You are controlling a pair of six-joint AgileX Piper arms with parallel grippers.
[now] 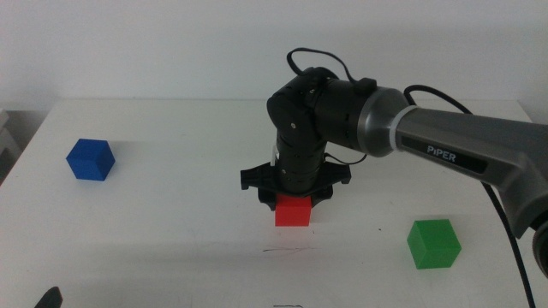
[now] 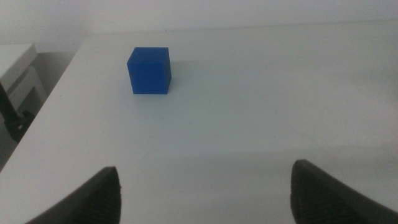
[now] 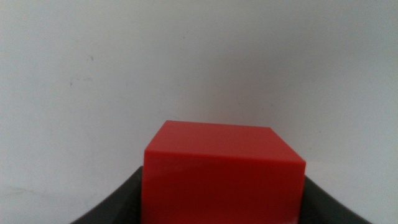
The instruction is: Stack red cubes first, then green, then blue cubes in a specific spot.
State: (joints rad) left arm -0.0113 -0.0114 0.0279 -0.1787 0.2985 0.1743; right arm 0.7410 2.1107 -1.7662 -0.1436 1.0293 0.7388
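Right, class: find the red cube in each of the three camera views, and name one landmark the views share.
Middle view: red cube at centre, under the right gripper, above the thin dark line.
Left wrist view: not in it; only the blue cube shows.
Right wrist view: red cube fills the lower middle, between the dark jaws.
Shared landmark: the white table.
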